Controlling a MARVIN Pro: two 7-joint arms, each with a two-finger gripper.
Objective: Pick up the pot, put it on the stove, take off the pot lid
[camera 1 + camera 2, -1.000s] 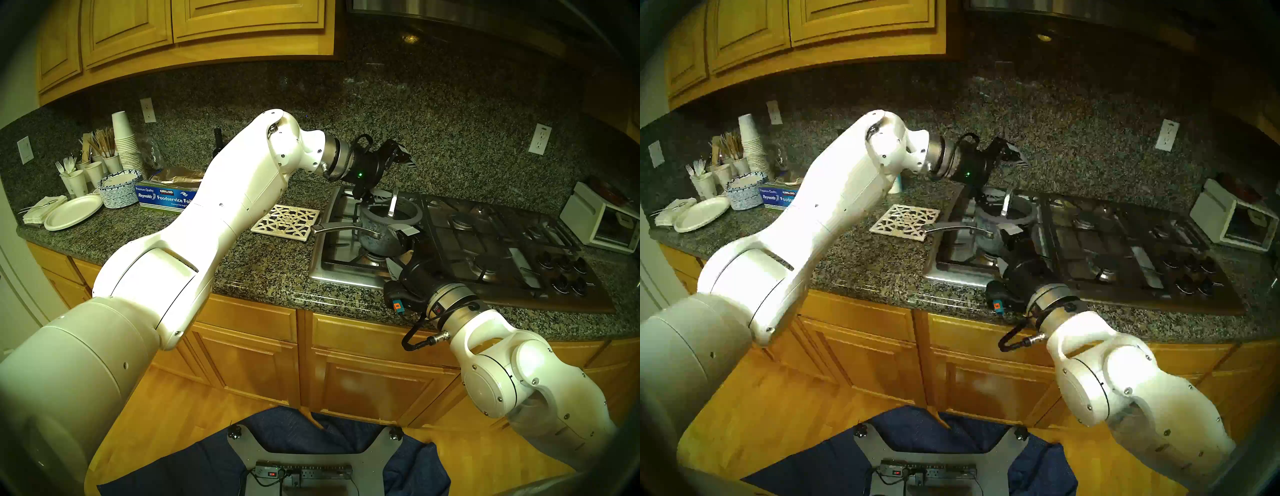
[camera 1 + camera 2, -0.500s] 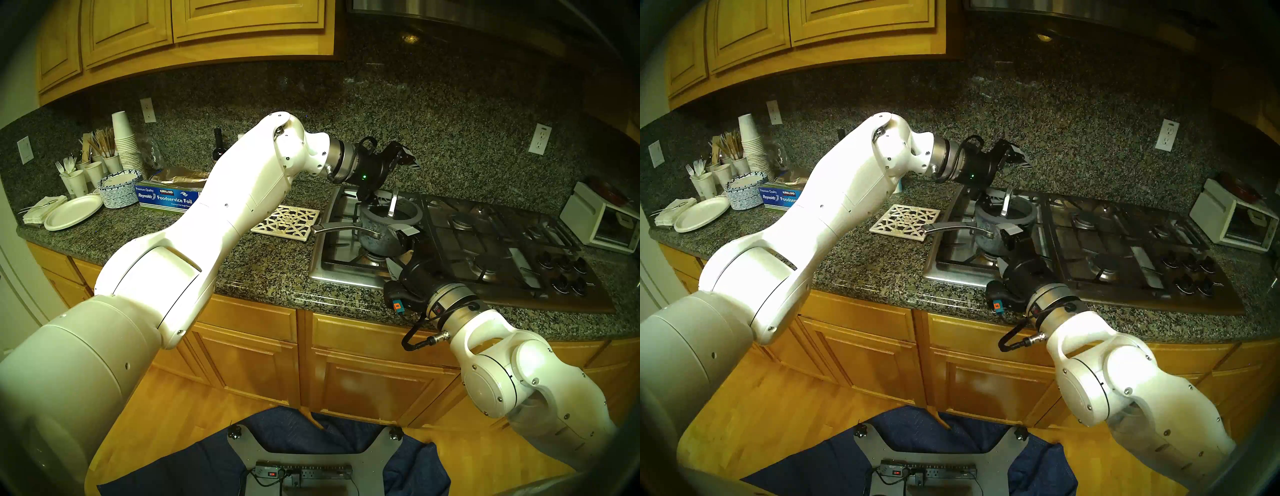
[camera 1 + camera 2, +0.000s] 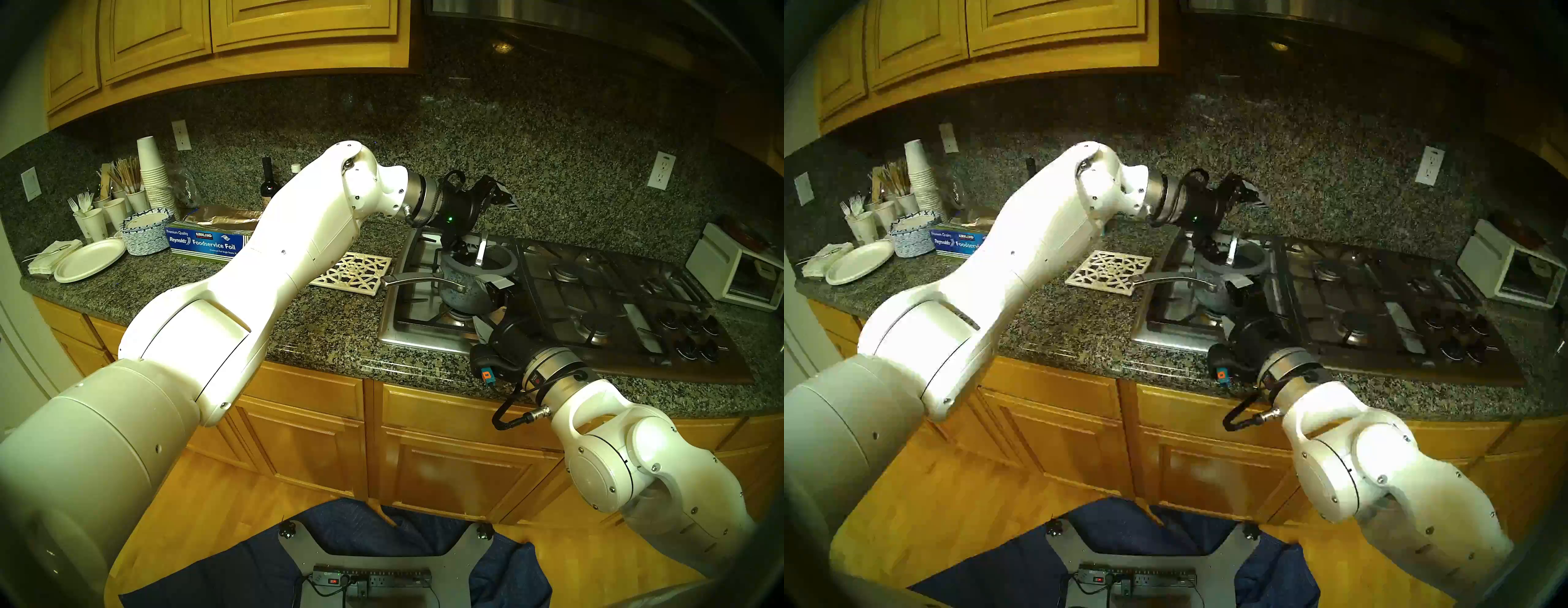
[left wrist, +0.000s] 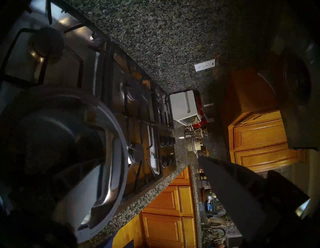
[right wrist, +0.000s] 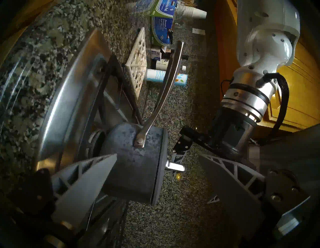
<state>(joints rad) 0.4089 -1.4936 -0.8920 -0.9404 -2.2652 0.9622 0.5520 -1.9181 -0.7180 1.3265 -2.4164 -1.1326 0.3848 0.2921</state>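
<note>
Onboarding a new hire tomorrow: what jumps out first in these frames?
The lidded pot sits on the front-left burner of the stove, its long silver handle pointing toward the white lattice trivet. The left hand hangs open just above the pot lid, and the right hand is open beside the pot.

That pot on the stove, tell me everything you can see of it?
The pot is a small, dark blue-grey speckled saucepan. Its long curved silver handle points left toward the white trivet. It stands upright on the black grate over the stove's front left burner. Its dark-rimmed lid with an upright metal loop is on. The right gripper straddles its side, open; the left gripper is open above the lid.
</note>
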